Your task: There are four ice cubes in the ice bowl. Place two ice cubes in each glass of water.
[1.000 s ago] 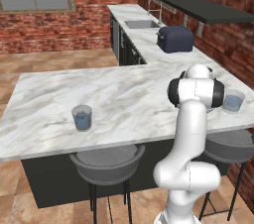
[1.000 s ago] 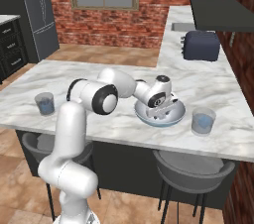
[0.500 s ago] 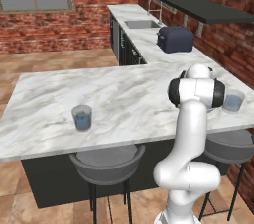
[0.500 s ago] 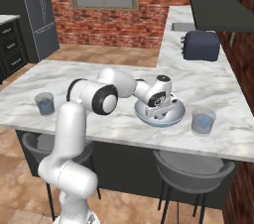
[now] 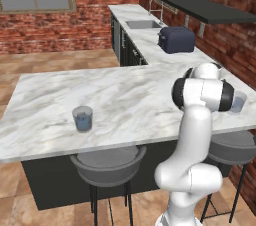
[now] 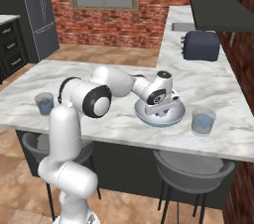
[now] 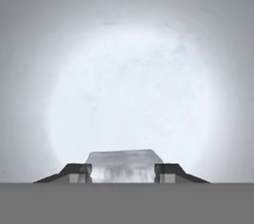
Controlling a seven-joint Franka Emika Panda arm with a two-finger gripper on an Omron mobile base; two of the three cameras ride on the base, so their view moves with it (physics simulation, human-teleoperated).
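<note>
At the near edge of the marble counter point(image 6: 124, 134), toward its right end, one glass of water point(image 6: 203, 121) stands just beside the ice bowl point(image 6: 171, 118); the other glass point(image 6: 44, 103) waits well apart near the left end of the same edge, also seen on the island's near side in the left base view point(image 5: 83, 118). The gripper point(image 7: 123, 172) is down inside the bowl, and in the hand view its two fingertips point(image 7: 77, 172) press on either side of an ice cube point(image 7: 123, 164), holding it just off the pale bowl floor. The other cubes cannot be made out. This looks like the pick-up of a cube, with no ice visible in either glass. Next, the arm would need a straight lift clear of the bowl's rim, then a short carry over the right-hand glass and a release low above the water. Farther back, a dark toaster point(image 6: 201, 45) sits by the sink.
</note>
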